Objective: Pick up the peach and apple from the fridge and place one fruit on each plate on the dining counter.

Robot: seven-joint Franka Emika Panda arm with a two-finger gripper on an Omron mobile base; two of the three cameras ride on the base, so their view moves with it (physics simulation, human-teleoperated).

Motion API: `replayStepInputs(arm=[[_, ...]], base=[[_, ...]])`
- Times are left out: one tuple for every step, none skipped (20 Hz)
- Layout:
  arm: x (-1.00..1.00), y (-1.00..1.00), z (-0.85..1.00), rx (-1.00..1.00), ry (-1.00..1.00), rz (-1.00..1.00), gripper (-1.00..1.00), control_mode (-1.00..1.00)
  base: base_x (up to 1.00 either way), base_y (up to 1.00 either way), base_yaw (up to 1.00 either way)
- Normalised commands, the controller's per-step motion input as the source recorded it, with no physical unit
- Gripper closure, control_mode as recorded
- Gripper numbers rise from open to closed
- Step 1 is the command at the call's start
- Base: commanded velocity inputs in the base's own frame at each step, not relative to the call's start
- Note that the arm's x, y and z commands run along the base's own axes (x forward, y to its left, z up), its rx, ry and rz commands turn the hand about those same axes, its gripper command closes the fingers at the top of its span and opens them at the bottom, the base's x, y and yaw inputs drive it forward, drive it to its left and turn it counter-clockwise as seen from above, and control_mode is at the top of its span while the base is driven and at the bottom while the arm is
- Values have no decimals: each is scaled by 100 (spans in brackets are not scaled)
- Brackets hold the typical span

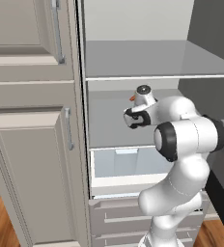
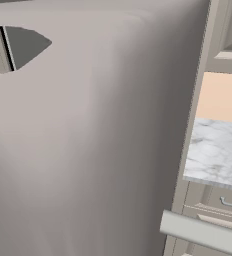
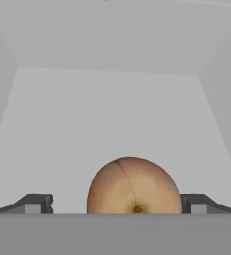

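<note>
Beige panelled cabinets (image 1: 32, 120) stand at left; a marble-topped counter (image 2: 218, 150) sits above drawers (image 2: 223, 202).

peach (image 3: 132, 187) between spread pincer (image 3: 116, 204) fingers, bare shelf (image 3: 112, 114) behind

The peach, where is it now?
In the hand view, the peach sits on the fridge shelf, low at centre, between the open fingers.

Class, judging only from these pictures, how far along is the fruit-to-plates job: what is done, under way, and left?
Done: the fridge stands open with the arm reaching onto a shelf. Under way: the open gripper brackets the peach, which rests on the shelf, not yet gripped. Left: lifting it, fetching the apple, and carrying both to the plates.
</note>
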Motion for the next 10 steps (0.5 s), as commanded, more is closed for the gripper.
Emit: replayStepInputs(arm=[[0, 21, -15, 0, 0, 0, -100, -100], [0, 6, -15, 0, 0, 0, -100, -100], [0, 0, -18, 1, 0, 0, -100, -100], [14, -5, -23, 5, 0, 0, -100, -100], [9, -19, -26, 1, 0, 0, -100, -100], [0, -31, -26, 0, 0, 0, -100, -100], [0, -35, -24, 0, 1, 0, -100, -100], [-1, -38, -24, 0, 2, 0, -100, -100], [-1, -37, -26, 0, 3, 0, -100, -100], [0, -31, -31, 0, 4, 0, -100, -100]], base=[[0, 0, 0], [0, 0, 0], [0, 0, 0], [0, 0, 0], [0, 0, 0], [0, 0, 0], [0, 0, 0], [0, 0, 0], [0, 0, 0], [0, 0, 0]])
